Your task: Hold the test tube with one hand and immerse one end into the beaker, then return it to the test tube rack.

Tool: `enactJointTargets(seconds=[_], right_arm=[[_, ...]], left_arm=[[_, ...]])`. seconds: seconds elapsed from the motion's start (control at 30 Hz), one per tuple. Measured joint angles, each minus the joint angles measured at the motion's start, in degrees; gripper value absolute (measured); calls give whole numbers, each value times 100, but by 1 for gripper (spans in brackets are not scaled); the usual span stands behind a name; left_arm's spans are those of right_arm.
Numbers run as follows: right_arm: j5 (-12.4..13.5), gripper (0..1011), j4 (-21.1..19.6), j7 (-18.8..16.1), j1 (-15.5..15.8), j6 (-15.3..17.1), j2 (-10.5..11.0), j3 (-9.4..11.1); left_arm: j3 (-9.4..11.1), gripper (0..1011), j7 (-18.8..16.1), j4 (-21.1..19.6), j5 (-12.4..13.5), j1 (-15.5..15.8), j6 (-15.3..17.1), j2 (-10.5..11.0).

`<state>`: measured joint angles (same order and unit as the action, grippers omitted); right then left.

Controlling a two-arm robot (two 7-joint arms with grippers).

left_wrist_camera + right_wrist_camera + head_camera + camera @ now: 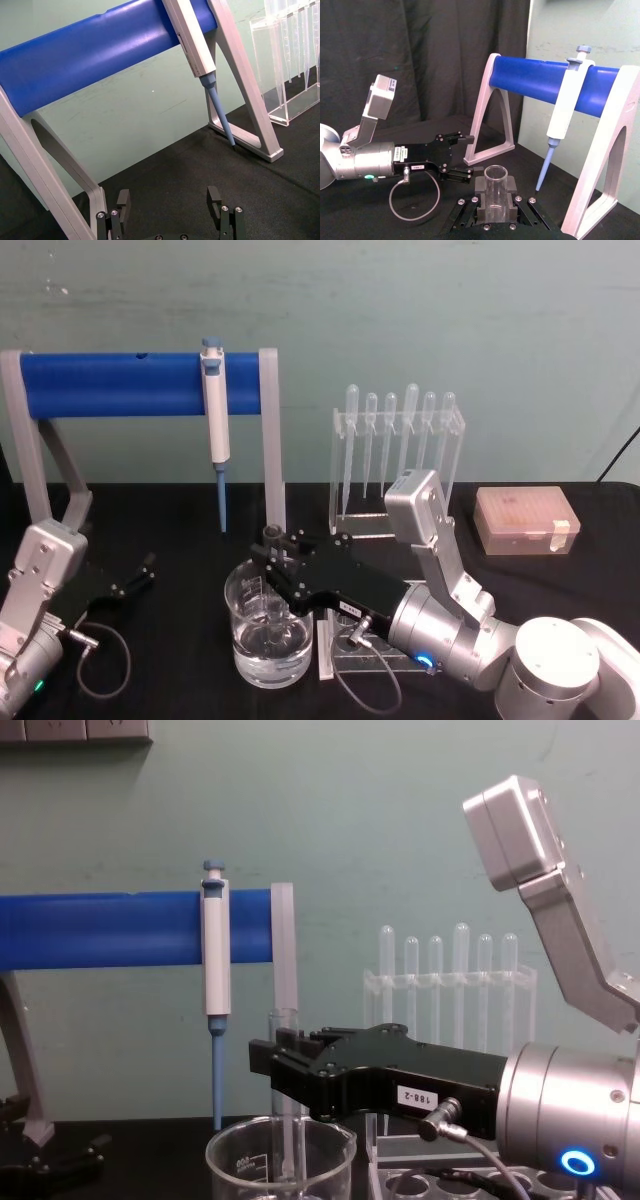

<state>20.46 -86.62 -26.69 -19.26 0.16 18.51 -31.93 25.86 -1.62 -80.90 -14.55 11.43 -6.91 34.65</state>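
Laboratory, pipettor [215, 410] hung on blue stand [110, 383], rack of plastic pipettes [409, 435], glass beaker [245, 650]

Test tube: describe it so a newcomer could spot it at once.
In front of the blue cylindrical bar sits a wide clear glass beaker. Held upright in it by the black right gripper is the clear glass test tube. Unlike the thin bulb-topped plastic pipettes racked behind, it is wider and open-mouthed.

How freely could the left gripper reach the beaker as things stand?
Probably yes from the side: bare table lies between the open left gripper and the beaker. From above, no: the right gripper, shut on the test tube, hangs over its mouth.
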Motion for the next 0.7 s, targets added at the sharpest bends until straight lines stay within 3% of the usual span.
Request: enactJointTargets(seconds=[0.7], right_arm=[[0,224,0,0,0,0,0,0]], left_arm=[[0,1000,0,0,0,0,0,0]])
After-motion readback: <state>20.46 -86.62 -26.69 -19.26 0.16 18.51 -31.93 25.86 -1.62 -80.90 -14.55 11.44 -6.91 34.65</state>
